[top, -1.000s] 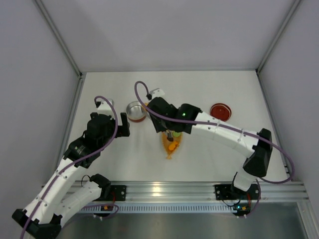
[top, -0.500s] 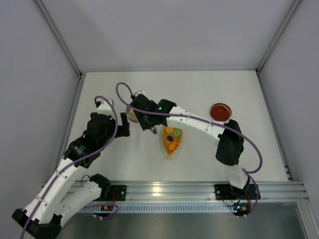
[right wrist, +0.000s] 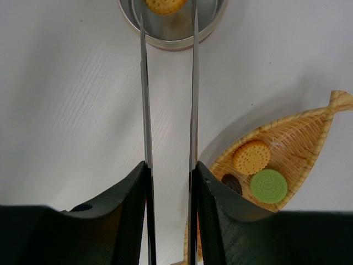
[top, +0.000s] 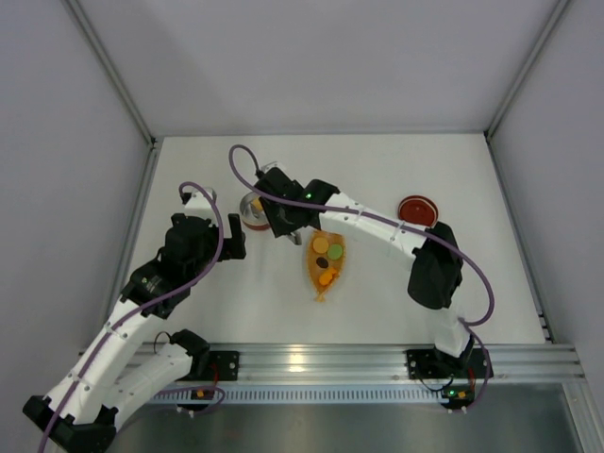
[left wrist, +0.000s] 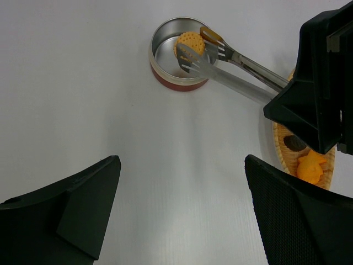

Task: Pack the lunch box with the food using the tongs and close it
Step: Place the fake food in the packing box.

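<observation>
A bare white table [top: 425, 293] sits boxed in by pale grey walls [top: 311, 66], with an aluminium rail [top: 311, 359] running along its near edge where two white-and-black arms are bolted. Purple cables loop over both arms, and a green indicator light [top: 306, 196] glows on the right one.

Toward the back of the table on the left stands the lunch box [left wrist: 179, 84], a small round tin with a red outer wall and a shiny silver inside, uncovered. Its red lid [top: 417, 211] lies flat well apart on the right side, too small in the overhead view for any marking to be read.

The right gripper [right wrist: 169, 172] is clamped on the silver tongs [left wrist: 242, 69], one finger pressing each arm. The tongs reach out over the tin, with a yellow biscuit [left wrist: 190, 44] between their scalloped tips above the silver floor; whether it touches the bottom cannot be told.

Just beside the tin lies an orange fish-shaped woven tray [right wrist: 298, 138] carrying a second yellow biscuit [right wrist: 251, 157], a green biscuit [right wrist: 268, 185], a dark brown piece [right wrist: 231, 185] and an orange piece [left wrist: 311, 165].

The left gripper [left wrist: 181, 187] hangs above the bare table near the tin, jaws spread wide and holding nothing.
</observation>
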### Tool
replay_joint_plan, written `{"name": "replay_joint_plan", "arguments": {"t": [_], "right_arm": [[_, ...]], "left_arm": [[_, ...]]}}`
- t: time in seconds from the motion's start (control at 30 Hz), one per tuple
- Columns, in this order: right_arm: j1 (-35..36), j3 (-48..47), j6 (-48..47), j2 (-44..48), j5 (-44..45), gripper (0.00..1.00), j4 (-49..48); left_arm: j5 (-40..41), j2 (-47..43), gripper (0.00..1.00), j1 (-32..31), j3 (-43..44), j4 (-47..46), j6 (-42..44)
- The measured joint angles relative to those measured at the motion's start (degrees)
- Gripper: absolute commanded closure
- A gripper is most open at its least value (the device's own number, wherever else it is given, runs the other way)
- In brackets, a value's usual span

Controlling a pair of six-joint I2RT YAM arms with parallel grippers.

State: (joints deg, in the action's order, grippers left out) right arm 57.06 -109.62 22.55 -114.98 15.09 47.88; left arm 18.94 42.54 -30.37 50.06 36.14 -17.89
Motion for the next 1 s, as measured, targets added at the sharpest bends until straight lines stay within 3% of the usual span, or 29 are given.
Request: {"name": "replay_joint_plan", "arguments": {"t": [0.43, 0.83, 1.0], "right_arm": [[-0.63, -2.27, -0.09, -1.03, -0.44, 0.53, -1.03], [-0.68, -3.19, -0.46, -1.18, 0.09, 0.52, -1.05], [-0.7, 5.07, -0.33, 6.29, 1.11, 0.52, -1.42]], "left_arm": [[-0.02, 0.0, 0.01, 0.0, 0.0, 0.0, 0.0], [-0.02, 0.0, 0.01, 0.0, -0.02, 0.02, 0.0], [-0.04, -0.02, 0.01, 0.0, -0.02, 0.02, 0.0]]}}
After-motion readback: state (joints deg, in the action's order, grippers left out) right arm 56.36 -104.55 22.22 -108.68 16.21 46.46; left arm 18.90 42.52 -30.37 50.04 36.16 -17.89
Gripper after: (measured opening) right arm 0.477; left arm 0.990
